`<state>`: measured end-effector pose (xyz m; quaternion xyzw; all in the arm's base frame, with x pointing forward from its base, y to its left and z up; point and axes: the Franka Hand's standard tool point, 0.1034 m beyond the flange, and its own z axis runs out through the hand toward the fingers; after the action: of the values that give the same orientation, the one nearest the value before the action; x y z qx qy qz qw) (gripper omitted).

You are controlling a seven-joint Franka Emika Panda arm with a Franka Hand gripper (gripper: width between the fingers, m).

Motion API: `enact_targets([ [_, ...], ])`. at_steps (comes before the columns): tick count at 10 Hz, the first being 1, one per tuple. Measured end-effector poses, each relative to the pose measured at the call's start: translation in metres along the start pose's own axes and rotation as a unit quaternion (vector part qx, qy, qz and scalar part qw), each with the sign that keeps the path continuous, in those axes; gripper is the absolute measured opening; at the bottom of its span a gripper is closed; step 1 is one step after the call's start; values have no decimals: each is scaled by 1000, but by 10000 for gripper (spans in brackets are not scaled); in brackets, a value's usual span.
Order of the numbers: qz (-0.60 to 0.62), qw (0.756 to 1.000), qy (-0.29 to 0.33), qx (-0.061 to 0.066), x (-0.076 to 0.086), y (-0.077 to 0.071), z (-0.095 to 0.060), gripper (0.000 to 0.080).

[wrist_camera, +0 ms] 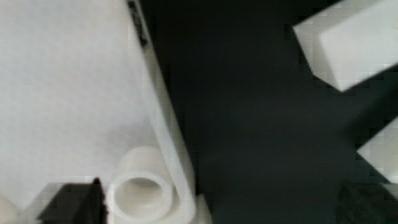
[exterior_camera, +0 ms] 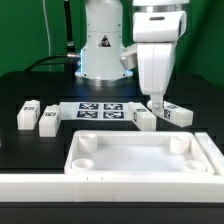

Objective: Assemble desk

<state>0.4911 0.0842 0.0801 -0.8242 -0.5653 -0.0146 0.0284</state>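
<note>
The desk top [exterior_camera: 140,172], a white tray with round corner sockets, lies at the front of the table. Two tagged white legs [exterior_camera: 27,115] [exterior_camera: 48,121] lie at the exterior view's left. Two more lie at its right, one leg [exterior_camera: 145,118] just behind the top and another leg [exterior_camera: 174,113] beside it. My gripper [exterior_camera: 156,104] hangs low between those two right legs, holding nothing. In the wrist view the gripper [wrist_camera: 222,205] is open, one dark finger [wrist_camera: 71,202] over the desk top [wrist_camera: 63,90] next to a corner socket [wrist_camera: 143,190]. A white leg [wrist_camera: 347,45] lies across the dark gap.
The marker board [exterior_camera: 100,111] lies flat behind the desk top, between the two pairs of legs. The robot's base [exterior_camera: 100,45] stands at the back. A white border wall [exterior_camera: 30,190] runs along the front edge. The table surface is black.
</note>
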Motion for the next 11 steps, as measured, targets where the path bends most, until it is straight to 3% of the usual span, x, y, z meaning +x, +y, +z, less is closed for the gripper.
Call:
enact_targets([
  [1,6,1000,3,-4,7,-3,3,649],
  [5,84,996,3,-1,3,-2,4,649],
  [6,157,988,5,-5,5,-9,4,649],
  [9,335,942,2,-2,26,-43,11,649],
  [11,336,942,7,-5,38,-56,17,649],
])
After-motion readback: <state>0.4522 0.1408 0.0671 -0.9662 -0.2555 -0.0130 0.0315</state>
